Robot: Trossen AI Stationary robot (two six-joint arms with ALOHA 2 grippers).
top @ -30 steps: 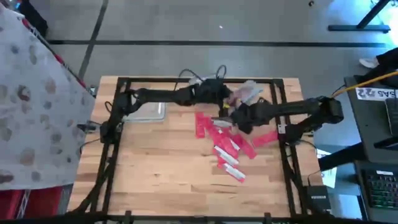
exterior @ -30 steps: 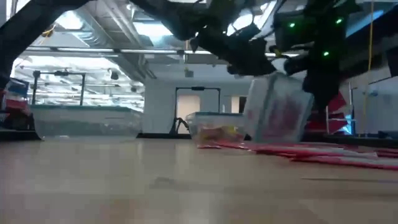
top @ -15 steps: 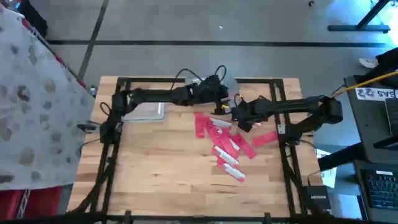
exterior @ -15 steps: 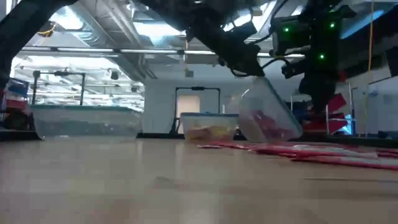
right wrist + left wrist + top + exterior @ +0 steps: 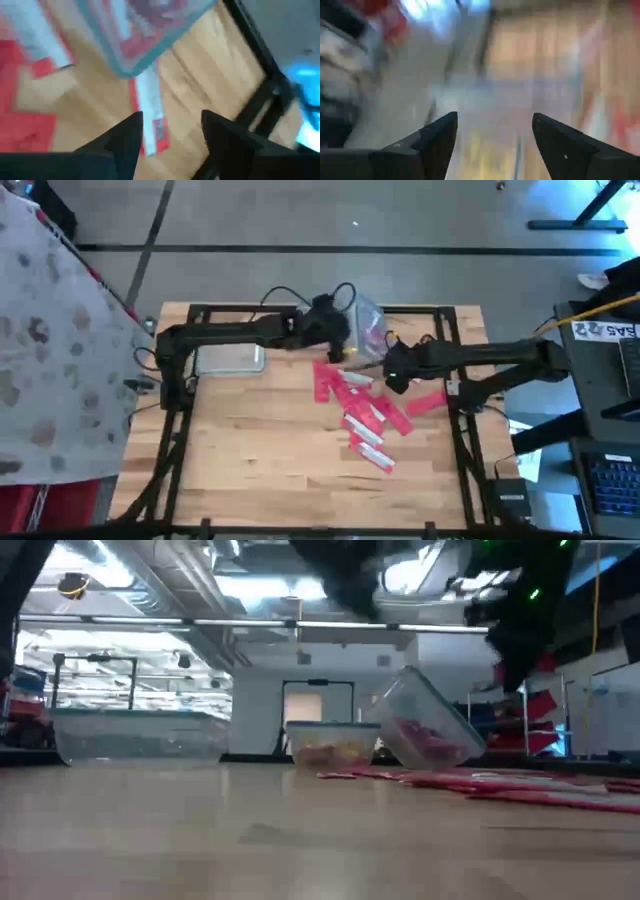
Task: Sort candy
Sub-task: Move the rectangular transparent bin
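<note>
Flat red candy packets (image 5: 358, 408) lie scattered on the wooden table. One red-and-white packet (image 5: 150, 117) lies just ahead of my right gripper. A clear tub (image 5: 368, 323) holding red candy (image 5: 428, 740) stands tilted at the far middle, its low edge on the table; what props it I cannot tell. Beside it sits a small tub with yellow pieces (image 5: 332, 746). My left gripper (image 5: 338, 340) hovers open just left of the tilted tub. My right gripper (image 5: 390, 368) hovers open to its near right. Nothing is between either pair of fingers (image 5: 495, 135) (image 5: 172, 130).
A long clear tub (image 5: 230, 360) sits at the far left of the table (image 5: 250, 460). Black frame rails (image 5: 455, 430) run along the table's sides. A patterned cloth hangs over a rack off the left edge. The near half of the table has bare wood.
The clear tub with red candy has tipped from nearly on edge to a lower tilt and shifted left. Both grippers have risen from it, the left drawing back toward the table's left and turning. The finger gaps show no difference.
</note>
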